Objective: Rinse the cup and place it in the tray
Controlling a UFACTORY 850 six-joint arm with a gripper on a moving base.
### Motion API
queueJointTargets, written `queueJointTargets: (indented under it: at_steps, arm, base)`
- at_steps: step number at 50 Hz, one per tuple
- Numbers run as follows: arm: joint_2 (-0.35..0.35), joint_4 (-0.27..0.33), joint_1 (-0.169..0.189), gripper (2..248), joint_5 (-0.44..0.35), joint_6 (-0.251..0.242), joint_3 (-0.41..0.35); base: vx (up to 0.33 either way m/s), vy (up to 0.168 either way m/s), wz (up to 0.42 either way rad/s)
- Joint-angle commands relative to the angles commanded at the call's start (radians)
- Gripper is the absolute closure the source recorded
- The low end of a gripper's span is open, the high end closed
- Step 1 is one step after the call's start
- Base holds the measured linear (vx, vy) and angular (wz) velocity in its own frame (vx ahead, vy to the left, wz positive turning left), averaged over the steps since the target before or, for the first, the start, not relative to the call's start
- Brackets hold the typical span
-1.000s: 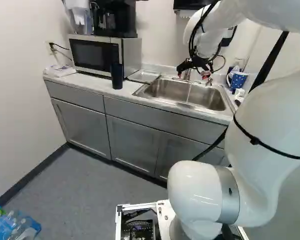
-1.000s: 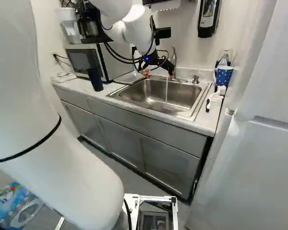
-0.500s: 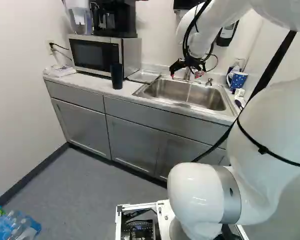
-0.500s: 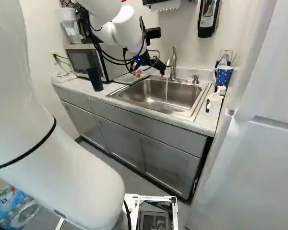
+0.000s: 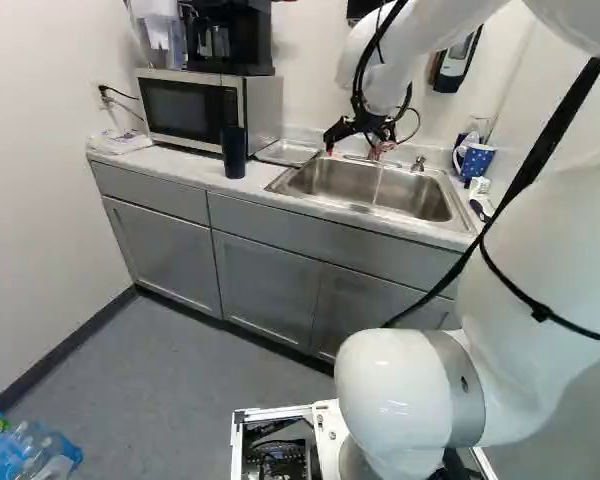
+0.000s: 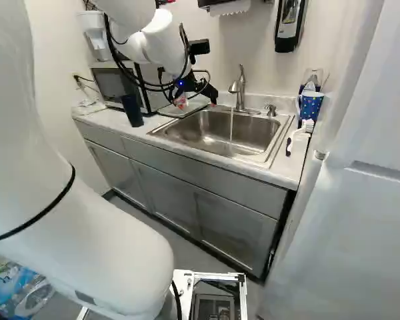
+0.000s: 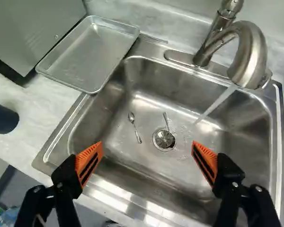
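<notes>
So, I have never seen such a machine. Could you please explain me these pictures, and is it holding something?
It is one white robot arm on a moving base. Two pictures come from cameras on that base, behind the arm, left and right. The third looks from the wrist along the black gripper; its two orange-padded fingers stand open, holding nothing. Beneath is a metal sink with a small spoon inside and water running from the faucet. A metal tray lies by the sink. On the counter stand a dark cup, a microwave and a blue dotted mug.
</notes>
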State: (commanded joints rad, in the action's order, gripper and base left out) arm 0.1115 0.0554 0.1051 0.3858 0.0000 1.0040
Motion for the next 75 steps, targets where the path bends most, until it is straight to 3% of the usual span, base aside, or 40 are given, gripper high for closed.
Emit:
queueJointTargets:
  at_steps: [75]
  arm:
    - [-0.039,0.0,-0.259,3,0.0,0.0,0.037]
  base:
    - [0.0,0.0,0.0]
